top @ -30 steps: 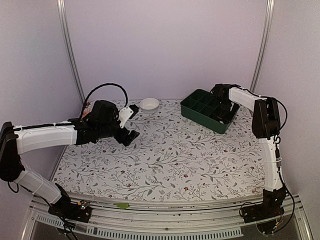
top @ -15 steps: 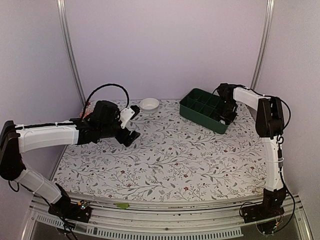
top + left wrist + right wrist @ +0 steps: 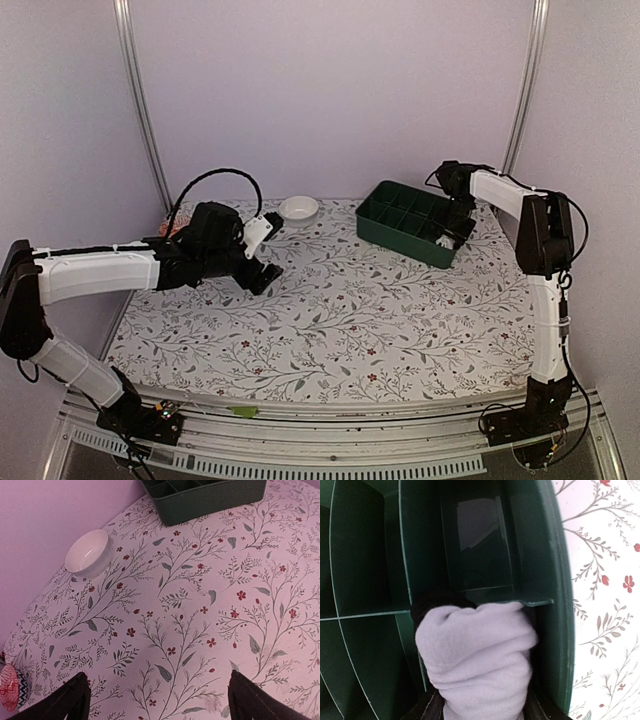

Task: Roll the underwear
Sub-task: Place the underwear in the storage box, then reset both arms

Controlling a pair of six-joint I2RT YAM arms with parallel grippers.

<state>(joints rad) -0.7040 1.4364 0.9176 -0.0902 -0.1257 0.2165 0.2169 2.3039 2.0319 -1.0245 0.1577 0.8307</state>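
Observation:
The underwear (image 3: pixel 475 655) is a rolled white bundle with a dark edge. It stands in the near right compartment of the green divided box (image 3: pixel 555 580), and shows as a white spot (image 3: pixel 444 241) in the top view. My right gripper (image 3: pixel 477 702) is over that compartment, with a finger on each side of the roll, opening around it; from above it (image 3: pixel 452 230) is at the right end of the box (image 3: pixel 392 232). My left gripper (image 3: pixel 262 250) hovers open and empty over the floral tablecloth at left centre, fingers (image 3: pixel 70 700) wide apart.
A small white bowl (image 3: pixel 299 208) sits at the back of the table, also in the left wrist view (image 3: pixel 89 552). A red patterned item (image 3: pixel 9 686) lies at the far left edge. The box's other compartments look empty. Walls close in on three sides.
My right gripper has opened wider and risen slightly, and the white roll now shows in the compartment. The left arm has barely moved.

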